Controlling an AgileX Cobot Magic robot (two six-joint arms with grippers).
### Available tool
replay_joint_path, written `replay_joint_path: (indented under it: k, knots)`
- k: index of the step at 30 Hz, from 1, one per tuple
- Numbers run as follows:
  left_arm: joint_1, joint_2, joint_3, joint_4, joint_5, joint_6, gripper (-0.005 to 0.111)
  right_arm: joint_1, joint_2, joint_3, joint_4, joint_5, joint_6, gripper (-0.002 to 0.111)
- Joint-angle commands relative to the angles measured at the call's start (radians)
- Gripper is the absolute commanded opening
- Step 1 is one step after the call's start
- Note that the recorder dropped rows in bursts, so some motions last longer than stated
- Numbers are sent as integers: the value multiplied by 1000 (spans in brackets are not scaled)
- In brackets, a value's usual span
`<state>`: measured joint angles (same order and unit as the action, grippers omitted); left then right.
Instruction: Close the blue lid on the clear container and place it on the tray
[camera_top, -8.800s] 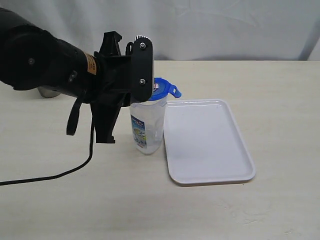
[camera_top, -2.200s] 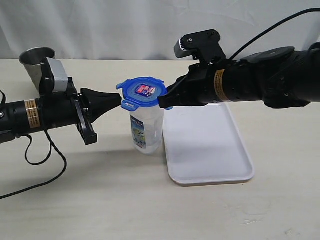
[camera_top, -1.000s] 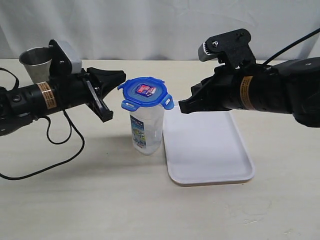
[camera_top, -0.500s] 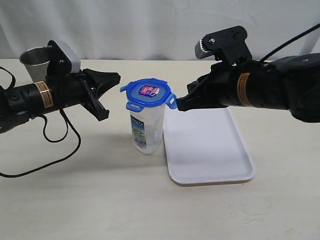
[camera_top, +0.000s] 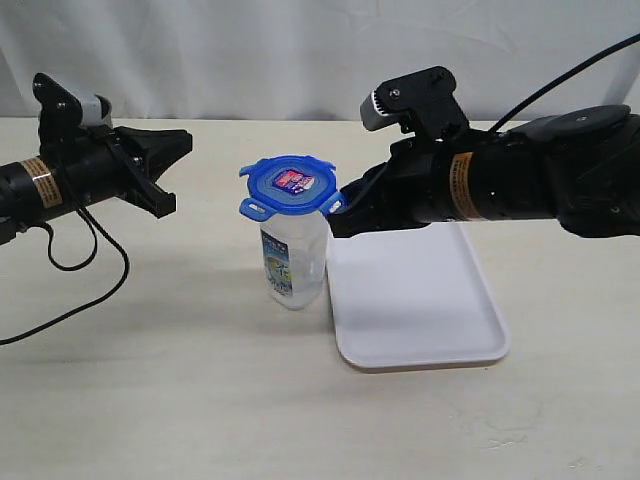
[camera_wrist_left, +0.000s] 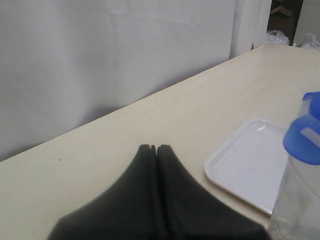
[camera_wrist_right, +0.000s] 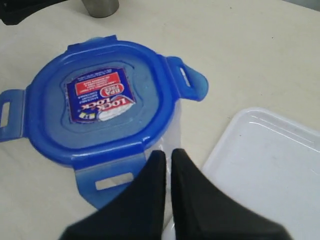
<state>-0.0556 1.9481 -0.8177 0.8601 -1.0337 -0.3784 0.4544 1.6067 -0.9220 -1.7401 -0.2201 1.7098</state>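
The clear container (camera_top: 293, 268) stands upright on the table just left of the white tray (camera_top: 420, 300). The blue lid (camera_top: 292, 185) lies on its mouth, its flaps sticking out sideways. My right gripper (camera_top: 335, 222) is shut and empty, its tips at the lid's rim on the tray side. In the right wrist view they (camera_wrist_right: 166, 153) sit beside one flap of the lid (camera_wrist_right: 100, 112); I cannot tell whether they touch it. My left gripper (camera_top: 185, 140) is shut and empty, hanging well to the left of the lid. Its closed tips (camera_wrist_left: 153, 148) point towards the table's far edge.
A steel cup (camera_wrist_right: 101, 6) stands on the table beyond the container, seen only in the right wrist view. A white curtain hangs behind the table's far edge. The left arm's black cable (camera_top: 60, 310) loops over the table at the left.
My left gripper has drawn back to the left, away from the lid. My right gripper has moved left to the lid's rim. The container has stayed put.
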Motion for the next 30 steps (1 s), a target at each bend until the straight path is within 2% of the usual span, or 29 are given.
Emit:
replay_joint_path:
  k: [1, 13, 18, 30]
  knots:
    - [2, -8, 6, -4, -21, -6, 0, 1, 2, -7, -4, -11, 2, 5]
    - [2, -8, 6, -4, -49, -5, 0, 1, 2, -44, -4, 193, -28, 5]
    - [-2, -8, 6, 77, -114, -5, 0, 1, 2, -100, -4, 58, 9, 5]
    - [-3, -8, 6, 206, -187, -5, 0, 1, 2, -88, -4, 39, 52, 5]
